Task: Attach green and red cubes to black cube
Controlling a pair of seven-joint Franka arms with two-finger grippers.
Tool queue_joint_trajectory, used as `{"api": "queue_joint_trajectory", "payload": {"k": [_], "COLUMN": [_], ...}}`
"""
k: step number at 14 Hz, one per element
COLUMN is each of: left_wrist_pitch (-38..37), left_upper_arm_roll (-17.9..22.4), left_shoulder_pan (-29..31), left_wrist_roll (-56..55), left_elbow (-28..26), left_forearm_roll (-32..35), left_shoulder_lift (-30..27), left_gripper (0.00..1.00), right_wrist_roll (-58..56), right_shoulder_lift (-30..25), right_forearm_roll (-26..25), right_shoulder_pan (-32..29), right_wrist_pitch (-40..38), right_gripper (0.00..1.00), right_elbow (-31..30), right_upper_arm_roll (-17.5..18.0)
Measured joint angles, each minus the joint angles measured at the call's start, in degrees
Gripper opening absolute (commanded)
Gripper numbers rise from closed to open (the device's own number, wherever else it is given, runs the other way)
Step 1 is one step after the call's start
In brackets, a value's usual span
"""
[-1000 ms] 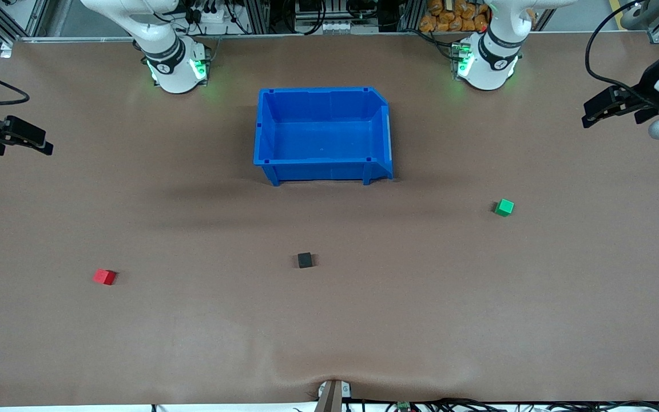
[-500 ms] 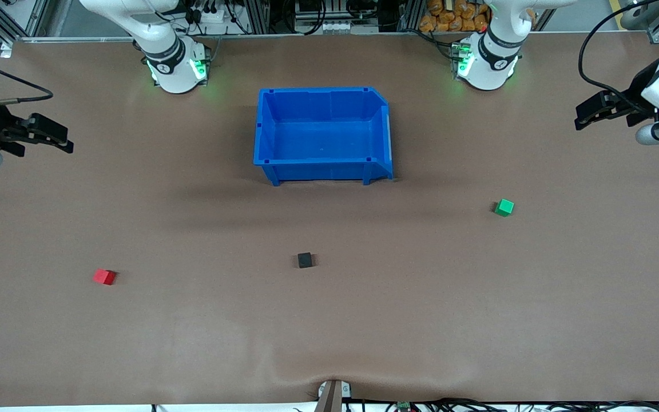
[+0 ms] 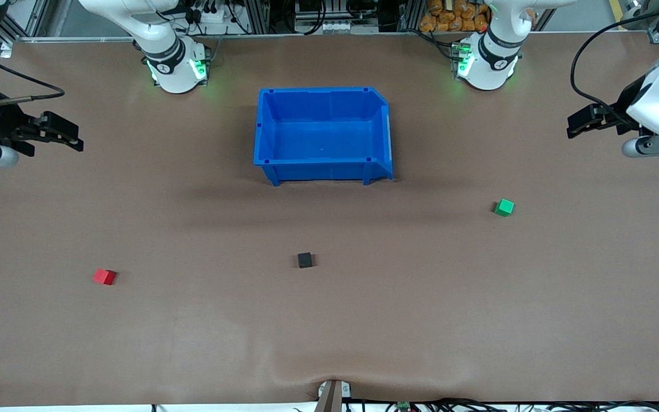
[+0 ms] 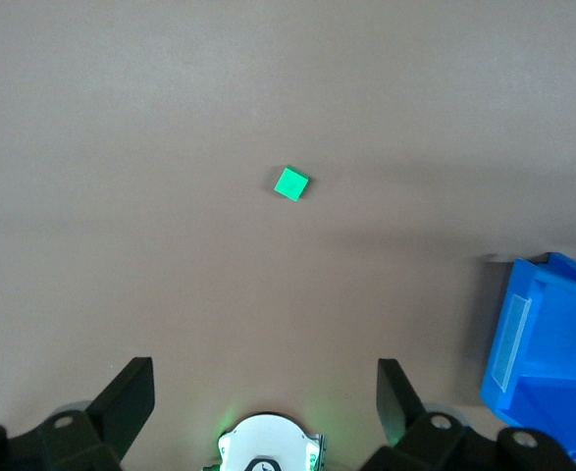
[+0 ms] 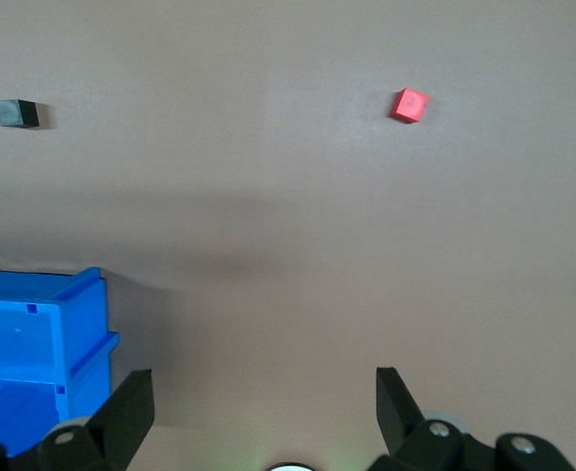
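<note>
Brown table (image 3: 329,320) covering carries the same layout as a second ago: none of the cubes nor the blue bin (image 3: 322,133) has shifted. What differs is the arms. The right gripper (image 3: 72,139) has come in from the edge of the front view toward the middle, over bare table at the right arm's end. The left gripper (image 3: 575,123) has likewise moved inward over bare table at the left arm's end.

Both grippers have their fingers spread wide and hold nothing, touching nothing; each wrist view shows its two fingers (image 4: 130,397) (image 5: 130,412) well apart over the surface.

The black cube (image 3: 305,260) sits near the table's middle, nearer the front camera than the bin. The green cube (image 3: 504,207) lies toward the left arm's end, a little farther from the camera than the black one. The red cube (image 3: 104,277) lies toward the right arm's end, slightly nearer the camera. All three stand well apart
</note>
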Motion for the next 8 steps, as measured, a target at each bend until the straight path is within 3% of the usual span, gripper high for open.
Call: {"api": "queue_joint_trajectory", "payload": {"k": [4, 8], "left_wrist_pitch": [1.7, 8.0], "left_upper_arm_roll": [0.1, 0.1], "left_shoulder_pan": [1.8, 2.6], "left_wrist_roll": [0.0, 0.0], "left_elbow": [-1.7, -6.1], "left_forearm_roll": [0.0, 0.0], "left_shoulder_lift": [0.6, 0.8], "left_gripper": [1.0, 1.0], "right_wrist_roll": [0.1, 0.1], "right_shoulder_lift": [0.8, 6.1], "right_forearm_roll": [-0.2, -3.4], "right_shoulder_pan": [-2.4, -4.9], "right_wrist_pitch": [0.9, 6.8], "right_gripper": [1.0, 1.0], "right_elbow": [-0.1, -0.4], "right_upper_arm_roll": [-0.7, -1.0]}}
